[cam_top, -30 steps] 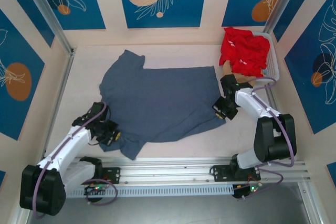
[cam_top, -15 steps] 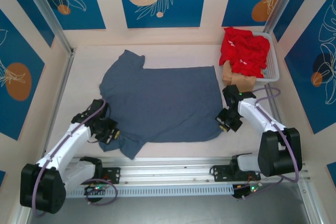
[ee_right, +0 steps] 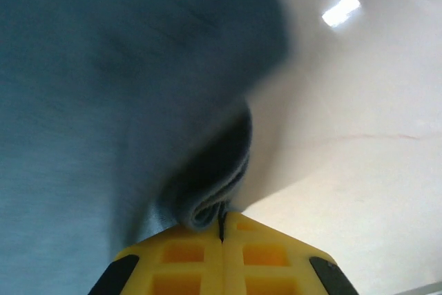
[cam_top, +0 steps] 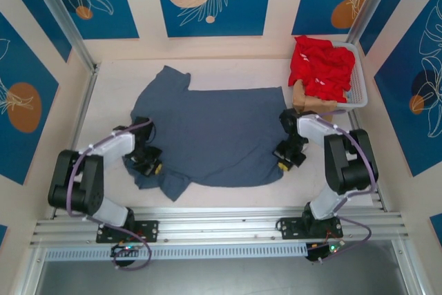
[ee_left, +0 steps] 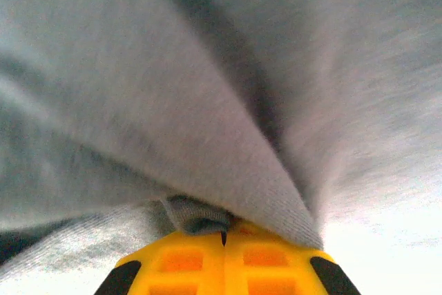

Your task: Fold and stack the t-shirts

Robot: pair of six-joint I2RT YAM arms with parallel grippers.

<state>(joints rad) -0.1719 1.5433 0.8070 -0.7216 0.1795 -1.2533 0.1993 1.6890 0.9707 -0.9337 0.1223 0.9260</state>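
Pinching one blue-grey t-shirt (cam_top: 214,136) — left tool (cam_top: 152,167), right tool (cam_top: 282,164) | red t-shirts (cam_top: 319,67) (count unclear)

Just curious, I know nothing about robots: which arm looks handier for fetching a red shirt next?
Probably right: the right gripper sits near the basket of red shirts; the left gripper is across the grey shirt.

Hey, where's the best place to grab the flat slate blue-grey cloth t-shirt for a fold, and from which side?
Take the slate blue-grey cloth t-shirt by its near side edge, at both ends, coming in low from outside the cloth. It lies flat, so only an edge gives fingers something to pinch. The left gripper and right gripper are shut there.
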